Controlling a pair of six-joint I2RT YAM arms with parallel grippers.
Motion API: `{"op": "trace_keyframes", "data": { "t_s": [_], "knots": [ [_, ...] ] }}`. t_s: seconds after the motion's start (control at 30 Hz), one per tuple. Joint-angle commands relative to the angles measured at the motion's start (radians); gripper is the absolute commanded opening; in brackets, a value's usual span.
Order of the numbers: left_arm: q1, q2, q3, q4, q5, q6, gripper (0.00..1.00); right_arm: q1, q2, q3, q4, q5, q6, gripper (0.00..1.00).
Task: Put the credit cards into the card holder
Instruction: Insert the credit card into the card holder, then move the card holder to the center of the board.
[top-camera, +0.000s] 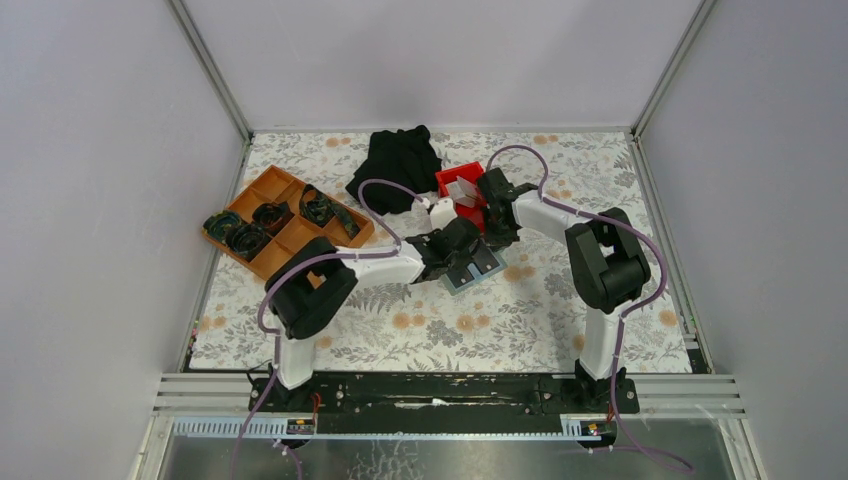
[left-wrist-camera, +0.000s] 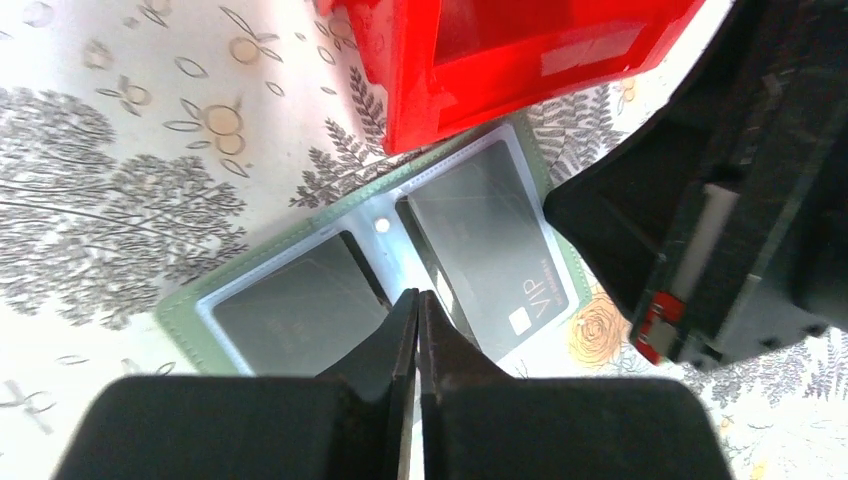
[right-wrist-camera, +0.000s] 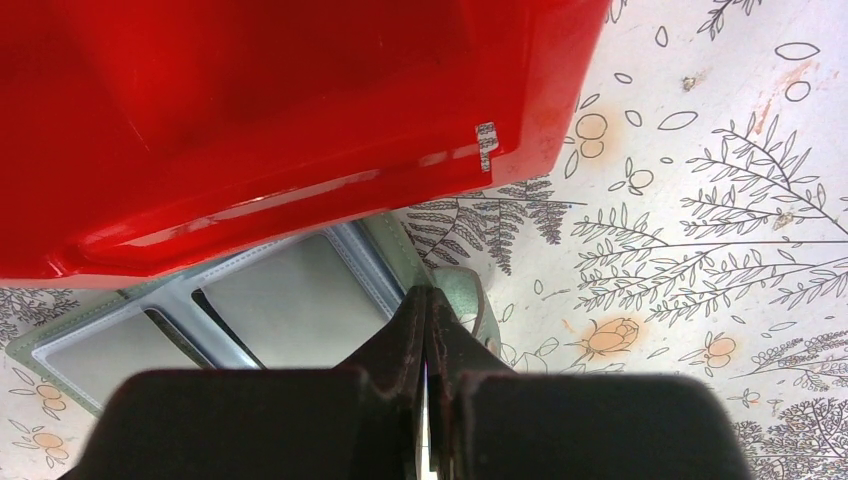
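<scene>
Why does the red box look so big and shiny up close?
Right wrist: the camera sits close to the red bin, so it fills the frame, light streaking its plastic. Left wrist: the card holder glares too. Top external: the bin looks small.

We find the card holder (left-wrist-camera: 330, 235) crowded: red bin (left-wrist-camera: 520, 60) along its far edge, right gripper (right-wrist-camera: 428, 295) at its far-right corner; the near table (top-camera: 450, 330) lies open.

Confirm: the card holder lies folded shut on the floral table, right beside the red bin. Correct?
Not shut: the card holder lies open, its slotted inside facing up, on the floral table right beside the red bin. The left wrist view shows it.
</scene>
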Motion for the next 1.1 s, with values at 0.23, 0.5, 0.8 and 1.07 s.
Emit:
{"op": "trace_keyframes", "data": {
  "t_s": [0.23,0.5,0.8,1.07],
  "knots": [
    [-0.006,-0.233,-0.143,-0.141,-0.115,0.039,0.04,0.060,0.034,-0.087,0.039,-0.139,0.075,0.00],
    [-0.005,-0.332,-0.292,-0.167,-0.069,0.021,0.04,0.100,0.017,-0.125,0.074,-0.144,0.107,0.00],
    [-0.011,-0.298,-0.318,-0.162,0.004,0.029,0.04,0.134,0.011,-0.118,0.067,-0.122,0.129,0.00],
    [-0.013,-0.351,-0.348,-0.227,-0.032,0.029,0.03,0.138,-0.004,-0.134,0.056,-0.096,0.129,0.00]
  ]
}}
